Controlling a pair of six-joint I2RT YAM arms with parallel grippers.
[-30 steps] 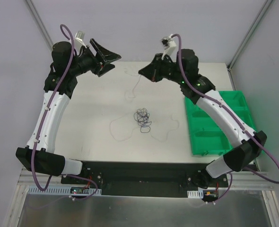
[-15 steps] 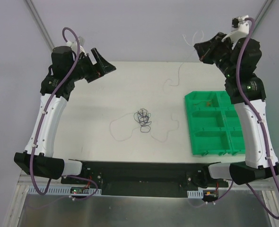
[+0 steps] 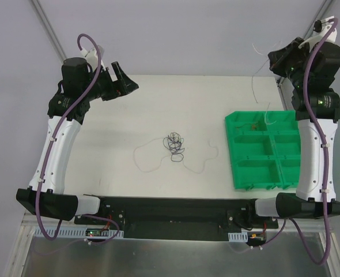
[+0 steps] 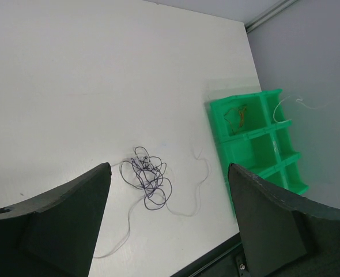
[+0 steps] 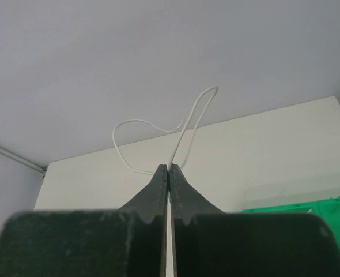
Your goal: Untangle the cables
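Between right gripper [image 5: 167, 170] fingers: white strand [image 5: 158, 124], pinched tight | below them: white strand hangs near-vertical, tail over bin [image 3: 239, 173] far cell | left gripper [image 4: 168, 167]: wide, empty | knot [image 4: 148, 180]: below-ahead on table [image 4: 72, 69], left arm nearer

Nothing readable is showing anywhere right now: no text, labels, brands, numbers or signs in any view.
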